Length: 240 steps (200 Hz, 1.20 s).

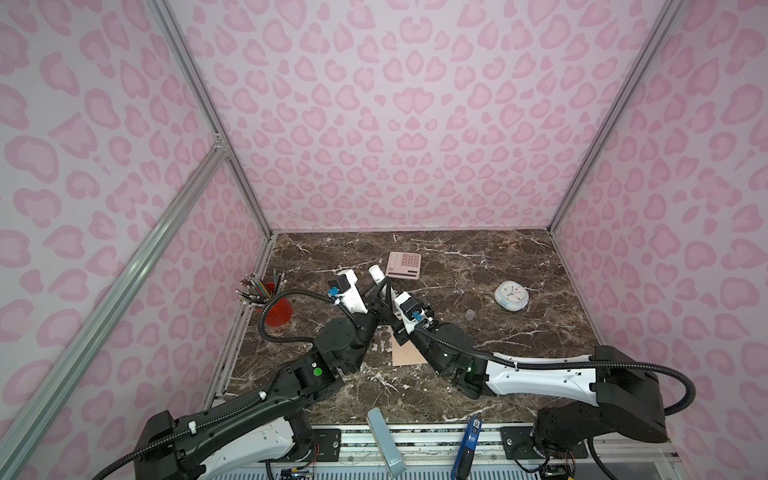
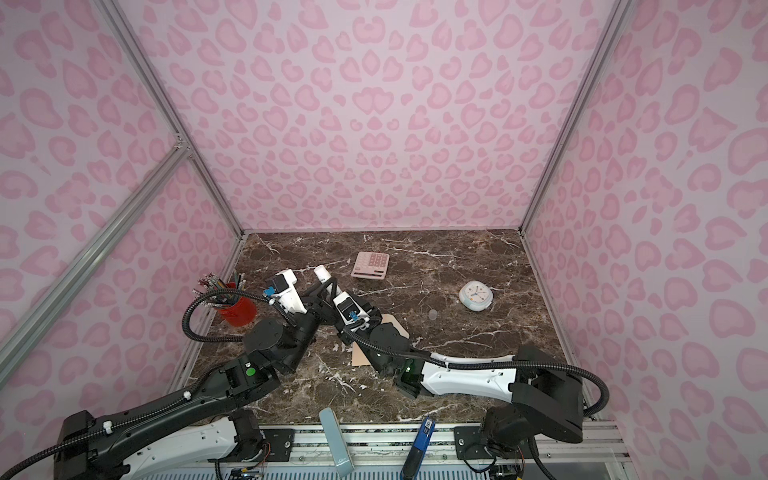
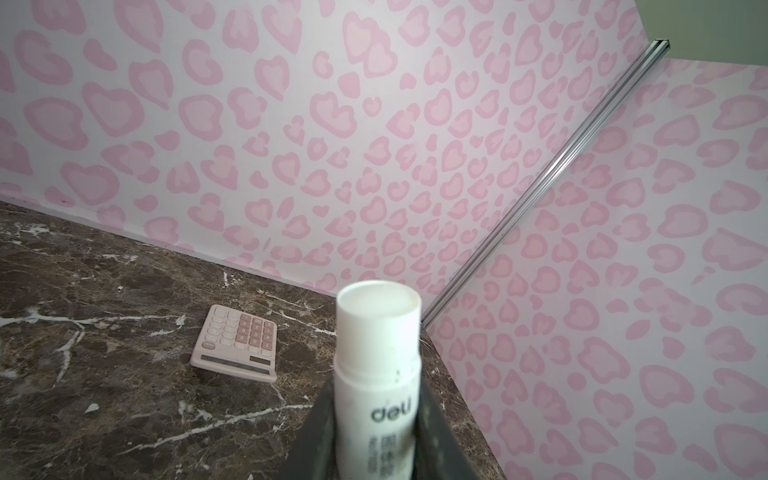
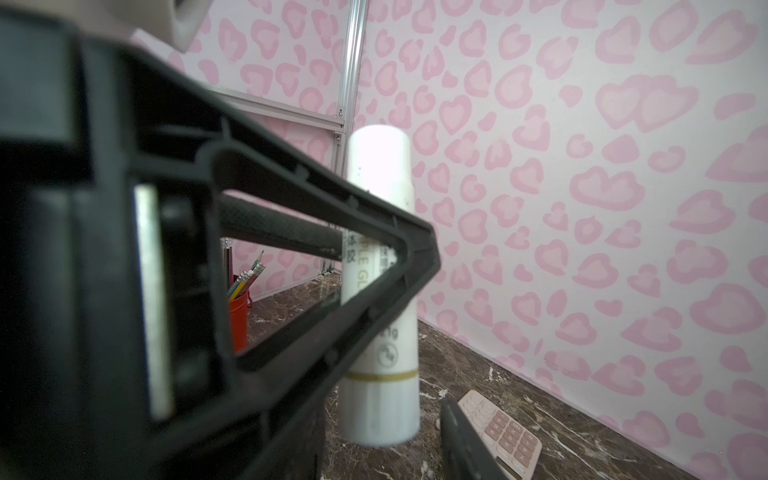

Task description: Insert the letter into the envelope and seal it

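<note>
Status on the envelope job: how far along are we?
Done, apparently: no letter in view, so likely inside the envelope, lying mostly hidden under the right arm. In hand: left gripper clamps the glue stick; right gripper brackets its end, unclamped. Left: gluing and sealing.

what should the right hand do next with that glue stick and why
Probably close the right hand on the glue stick's gold-banded end. The left hand grips its middle, and the right hand's visible finger sits just beside that end, not touching. A second grip there would likely steady it for twisting or handover.
</note>
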{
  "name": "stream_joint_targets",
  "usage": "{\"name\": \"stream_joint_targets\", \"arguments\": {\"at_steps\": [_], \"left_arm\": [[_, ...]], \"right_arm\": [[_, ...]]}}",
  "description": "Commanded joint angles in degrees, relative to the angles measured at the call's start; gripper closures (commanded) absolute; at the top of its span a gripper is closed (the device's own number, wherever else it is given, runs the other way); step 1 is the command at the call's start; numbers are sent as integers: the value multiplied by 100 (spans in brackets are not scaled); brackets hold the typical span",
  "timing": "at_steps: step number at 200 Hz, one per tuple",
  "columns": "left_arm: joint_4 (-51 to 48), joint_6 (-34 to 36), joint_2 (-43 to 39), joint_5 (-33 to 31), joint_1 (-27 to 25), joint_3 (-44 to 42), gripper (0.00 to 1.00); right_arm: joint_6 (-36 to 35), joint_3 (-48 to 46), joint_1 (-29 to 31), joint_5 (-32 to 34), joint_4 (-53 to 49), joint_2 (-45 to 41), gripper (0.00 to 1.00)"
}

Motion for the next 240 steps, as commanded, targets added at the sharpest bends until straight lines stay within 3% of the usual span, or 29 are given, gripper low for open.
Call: {"name": "stream_joint_targets", "arguments": {"at_steps": [1,45,181,210,240], "left_arm": [[325,-66,-2,46,0,-18,96],[332,-75,11,85,0,-32,96],[258,-43,55,338,2,5,96],[403,127,-100,793,7,-105,96],[440,413,-387,1729,50,-225,96]], "right_arm": [[95,0,2,-65,389,51,54],[135,43,-16,-93,402,61,56],[393,40,-42,-291,151,-60,81],[689,3,-93,-589,-90,-296,84],[969,-39,-143,-1040,-583,-611,86]]}}
